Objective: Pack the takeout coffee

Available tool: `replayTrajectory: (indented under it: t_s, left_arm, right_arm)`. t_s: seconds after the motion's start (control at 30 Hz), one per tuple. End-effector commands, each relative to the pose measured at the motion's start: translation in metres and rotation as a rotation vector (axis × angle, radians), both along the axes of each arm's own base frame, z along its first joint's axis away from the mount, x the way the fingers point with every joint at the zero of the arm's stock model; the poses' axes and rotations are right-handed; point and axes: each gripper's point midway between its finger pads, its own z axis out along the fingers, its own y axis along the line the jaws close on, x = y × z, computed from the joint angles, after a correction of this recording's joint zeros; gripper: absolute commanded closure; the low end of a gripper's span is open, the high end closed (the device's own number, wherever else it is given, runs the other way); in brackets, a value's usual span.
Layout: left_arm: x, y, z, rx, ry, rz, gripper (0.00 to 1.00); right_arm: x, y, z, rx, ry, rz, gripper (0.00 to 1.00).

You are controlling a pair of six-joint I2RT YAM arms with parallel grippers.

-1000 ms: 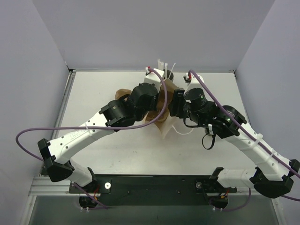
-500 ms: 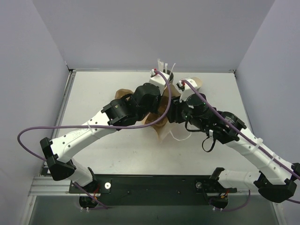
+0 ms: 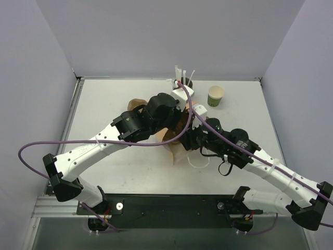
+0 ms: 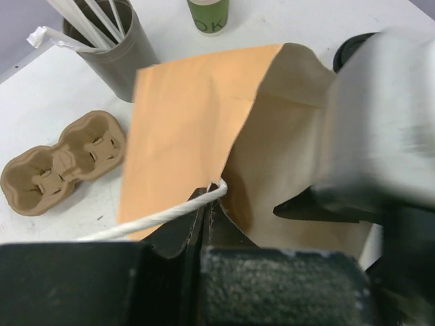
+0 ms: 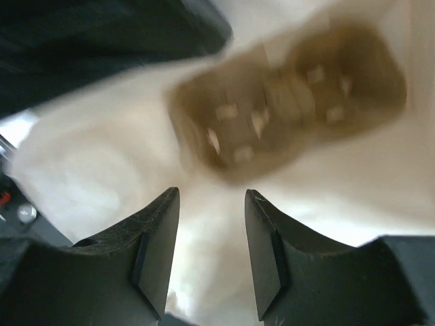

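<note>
The takeout coffee shows in no view. In the left wrist view my left gripper is shut on the white rope handle of a brown paper bag, which it holds up at mid table. My right gripper is open with nothing between its fingers. It sits low beside the bag's right side and shows as a blurred grey shape in the left wrist view. A lidless green cup with cream inside stands apart at the back right.
A grey straw holder with white straws stands at the back, just behind the left wrist. A brown moulded cup carrier lies left of the bag, and another sits inside it, blurred ahead of the right fingers. The bag's second white handle hangs in a loop over the table.
My right arm has pulled back from the rear of the table toward the near side, down beside the bag, uncovering the lidless green cup. The left gripper keeps its hold on the handle.
</note>
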Motion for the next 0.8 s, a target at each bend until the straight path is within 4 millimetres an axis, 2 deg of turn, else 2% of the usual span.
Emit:
replayTrajectory:
  t_s: [0.0,0.03,0.23,0.33,0.43,0.47,0.5,0.57,0.6,0.63,0.67,0.7,0.77]
  left_arm:
    - [-0.011,-0.001,0.037,-0.125,-0.052,-0.077,1.00]
    - [-0.011,-0.002,0.038,-0.138,-0.049,-0.081,1.00]
    - [-0.013,-0.002,0.037,-0.241,-0.005,-0.108,1.00]
    - [-0.010,0.002,0.034,-0.296,0.015,-0.071,1.00]
    - [-0.011,0.001,0.032,-0.316,0.037,-0.073,1.00]
    - [-0.007,0.000,0.026,-0.296,0.048,-0.059,1.00]
    - [-0.001,0.008,0.025,-0.275,0.051,-0.001,1.00]
    - [0.009,0.011,0.015,-0.243,0.083,0.070,1.00]
    - [0.011,0.015,0.007,-0.224,0.119,0.114,1.00]
    - [0.015,0.018,0.017,-0.239,0.111,0.152,1.00]
    - [0.019,0.014,0.010,-0.238,0.144,0.186,1.00]
    - [0.018,0.016,0.006,-0.214,0.170,0.205,1.00]
    - [0.027,0.012,0.018,-0.235,0.184,0.270,1.00]
  right_arm:
    - [-0.003,-0.007,-0.030,-0.032,0.009,-0.011,0.61]
    - [-0.005,-0.011,-0.045,-0.054,0.030,-0.021,0.61]
    - [-0.001,-0.015,-0.077,-0.077,0.055,-0.066,0.62]
    - [0.005,-0.014,-0.083,-0.077,0.061,-0.095,0.64]
    - [0.004,-0.008,-0.075,-0.049,0.055,-0.074,0.64]
    - [0.005,-0.005,-0.063,-0.036,0.043,-0.069,0.64]
    - [0.008,-0.006,-0.055,-0.036,0.035,-0.083,0.64]
    - [0.009,-0.015,-0.045,-0.068,0.051,-0.127,0.64]
    - [0.019,-0.015,-0.011,-0.027,0.017,-0.182,0.64]
    - [0.017,-0.023,-0.008,-0.065,0.045,-0.214,0.63]
    - [0.020,-0.024,0.010,-0.052,0.039,-0.236,0.62]
    - [0.025,-0.017,0.044,-0.011,0.012,-0.230,0.62]
    - [0.025,-0.021,0.066,-0.007,0.016,-0.256,0.61]
